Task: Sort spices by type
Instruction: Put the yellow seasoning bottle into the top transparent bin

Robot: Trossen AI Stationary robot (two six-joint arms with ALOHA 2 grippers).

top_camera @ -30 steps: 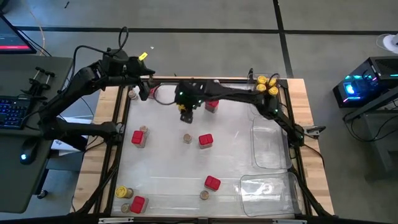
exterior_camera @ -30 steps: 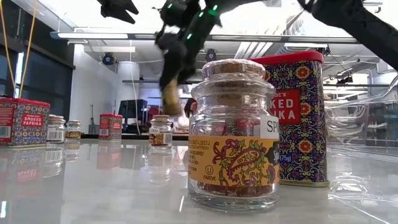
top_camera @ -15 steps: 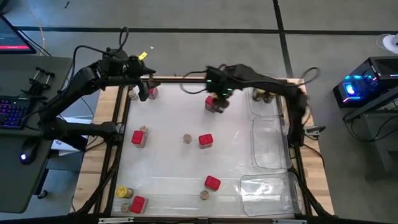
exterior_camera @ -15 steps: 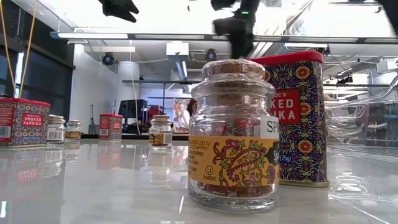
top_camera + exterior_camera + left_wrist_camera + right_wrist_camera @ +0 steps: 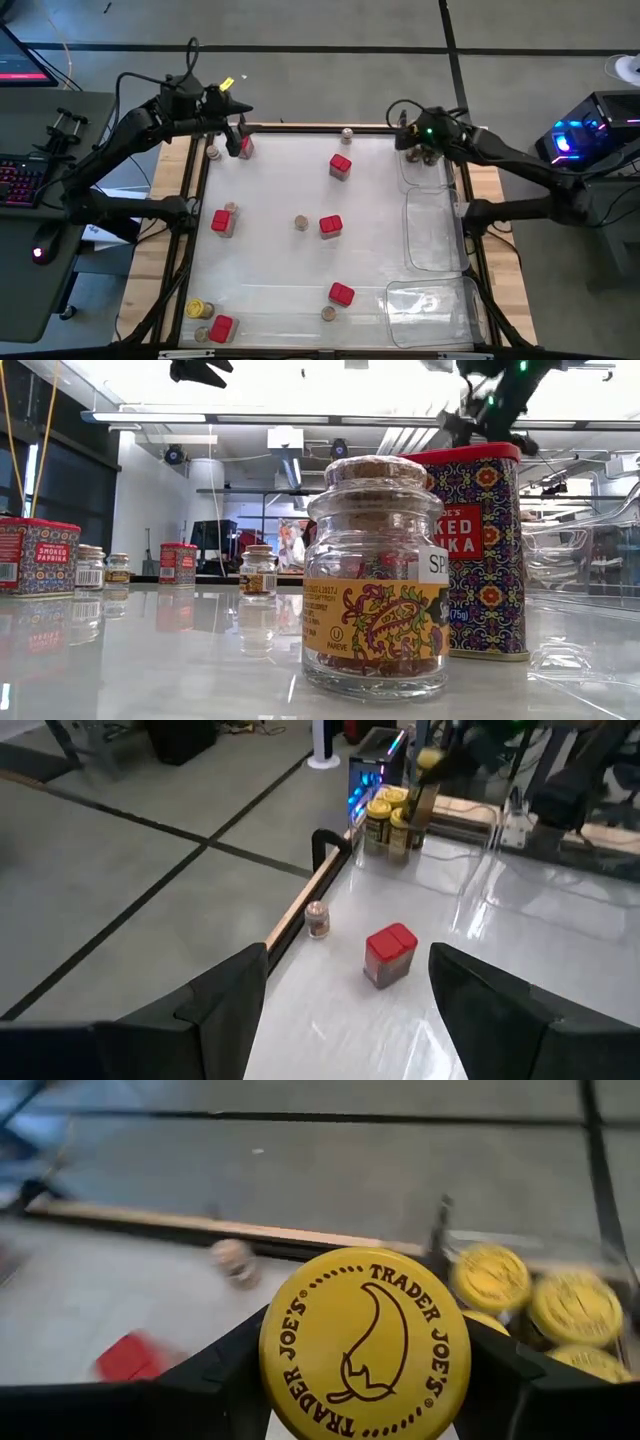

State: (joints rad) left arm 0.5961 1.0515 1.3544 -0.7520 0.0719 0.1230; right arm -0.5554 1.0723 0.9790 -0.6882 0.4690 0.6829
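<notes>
Probably a robotics lab: a framed desk [image 5: 480, 150] on a concrete floor [image 5: 320, 60], a keyboard [image 5: 20, 182] alongside, a glowing computer tower [image 5: 585, 135].

A yellow-lidded round jar [image 5: 362, 1345] hangs clamped between dark fingers above the far right corner, beside a cluster of like jars [image 5: 432, 155]. Red boxy tins [image 5: 331, 227] stand upright, scattered over the white surface. Small cork-topped jars [image 5: 301, 223] stand among them, one yellow-lidded jar [image 5: 199, 309] at the near left

2 dark jointed arms [image 5: 110, 160], black cables, green status lights.
</notes>
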